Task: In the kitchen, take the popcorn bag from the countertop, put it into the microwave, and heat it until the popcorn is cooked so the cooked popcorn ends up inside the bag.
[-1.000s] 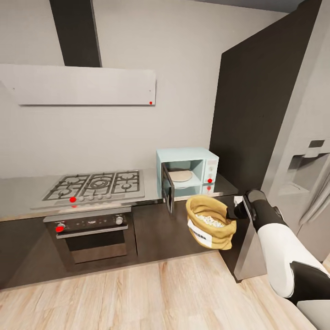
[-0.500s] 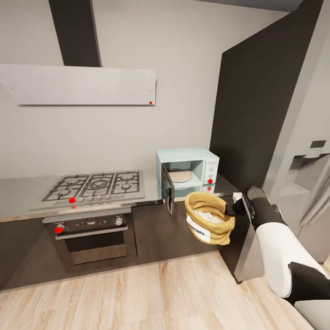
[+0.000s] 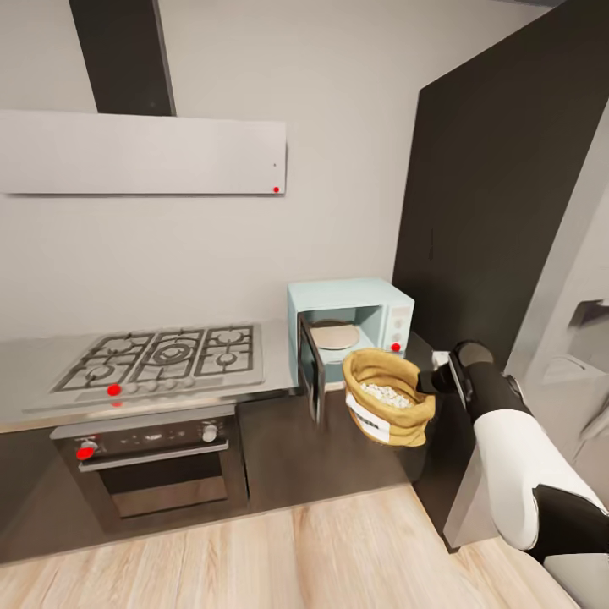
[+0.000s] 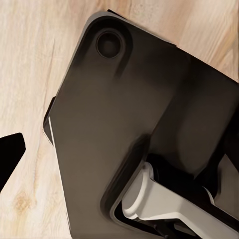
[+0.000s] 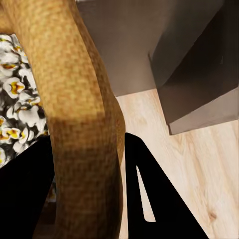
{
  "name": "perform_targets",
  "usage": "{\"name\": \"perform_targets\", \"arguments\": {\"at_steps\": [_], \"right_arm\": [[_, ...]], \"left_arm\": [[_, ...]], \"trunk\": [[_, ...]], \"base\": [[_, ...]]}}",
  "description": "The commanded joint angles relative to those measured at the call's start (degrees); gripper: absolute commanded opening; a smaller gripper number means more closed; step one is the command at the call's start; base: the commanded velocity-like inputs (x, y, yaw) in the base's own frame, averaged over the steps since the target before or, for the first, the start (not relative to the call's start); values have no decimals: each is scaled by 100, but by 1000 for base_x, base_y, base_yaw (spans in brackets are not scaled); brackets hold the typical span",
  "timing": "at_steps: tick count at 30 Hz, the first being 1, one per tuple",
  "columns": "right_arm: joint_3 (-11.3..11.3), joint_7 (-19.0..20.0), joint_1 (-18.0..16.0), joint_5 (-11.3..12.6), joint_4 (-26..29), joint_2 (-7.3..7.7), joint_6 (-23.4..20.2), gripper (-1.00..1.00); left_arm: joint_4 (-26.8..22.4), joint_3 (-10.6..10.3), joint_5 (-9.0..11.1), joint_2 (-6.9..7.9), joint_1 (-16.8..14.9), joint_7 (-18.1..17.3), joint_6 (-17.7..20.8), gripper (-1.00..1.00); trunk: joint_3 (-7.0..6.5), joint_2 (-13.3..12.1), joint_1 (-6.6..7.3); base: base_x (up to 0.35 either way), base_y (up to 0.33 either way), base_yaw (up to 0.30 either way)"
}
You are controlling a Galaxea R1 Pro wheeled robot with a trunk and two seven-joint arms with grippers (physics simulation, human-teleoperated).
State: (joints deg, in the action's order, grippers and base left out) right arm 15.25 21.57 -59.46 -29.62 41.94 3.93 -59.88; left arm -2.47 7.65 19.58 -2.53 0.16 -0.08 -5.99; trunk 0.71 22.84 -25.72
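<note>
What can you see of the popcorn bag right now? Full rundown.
The popcorn bag is a small tan sack of coarse burlap-like weave with a thick rolled rim and a white label with dark print on its front. Its mouth is open, showing white and pale yellow popcorn inside. It hangs in the air, tilted, in front of the open microwave and off the countertop. The right gripper pinches its rim, one finger inside and one outside in the right wrist view.

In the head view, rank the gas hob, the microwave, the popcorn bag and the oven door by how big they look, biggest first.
1. gas hob and oven door: alike in spread, not ranked against each other.
2. microwave, door open.
3. popcorn bag, smallest, though the right gripper holds it nearer the camera, which flatters it.
</note>
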Motion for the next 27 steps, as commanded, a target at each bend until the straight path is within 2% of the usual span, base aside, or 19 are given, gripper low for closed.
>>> {"name": "perform_targets", "arguments": {"at_steps": [1,27], "right_arm": [[15,57,-4,-61,19,-8,-12,-100],[7,66,-4,-52,39,-33,-12,-100]], "left_arm": [[-8,44,-6,-2,2,-1,-7,100],[-8,44,2,-1,2,-1,2,100]], "trunk": [[8,8,-6],[8,8,-6]], "base": [[322,0,0],[322,0,0]]}}
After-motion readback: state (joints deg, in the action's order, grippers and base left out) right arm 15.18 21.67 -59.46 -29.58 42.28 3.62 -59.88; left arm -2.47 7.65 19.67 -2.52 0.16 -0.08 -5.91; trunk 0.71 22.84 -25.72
